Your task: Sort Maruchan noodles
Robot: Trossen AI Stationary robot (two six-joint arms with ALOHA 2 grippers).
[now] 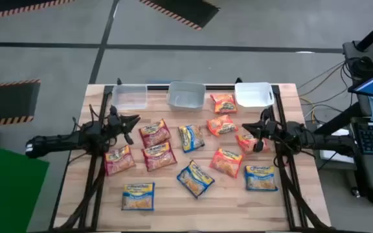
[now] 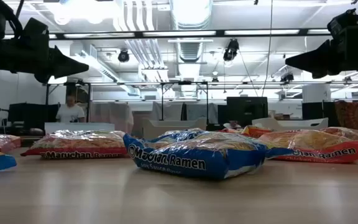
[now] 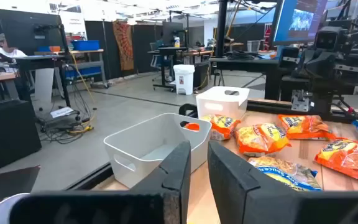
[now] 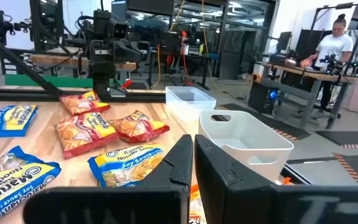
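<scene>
Maruchan noodle packets lie flat all over the wooden table: orange ones (image 1: 221,125) toward the far right, red ones (image 1: 158,156) left of the middle, and blue ones (image 1: 195,178) toward the near edge. One orange packet (image 1: 223,102) lies between the middle and right bins. My left gripper (image 1: 135,121) hovers above the table's left side, pointing right. In its wrist view (image 3: 199,149) the fingers stand a narrow gap apart with nothing between them. My right gripper (image 1: 250,125) hovers at the right side, pointing left, shut and empty (image 4: 192,142).
Three plastic bins stand along the far edge: left (image 1: 129,97), middle (image 1: 186,95) and right (image 1: 254,94). In the low view both arms hang well above the packets (image 2: 197,155). People sit and stand at desks in the room beyond the table.
</scene>
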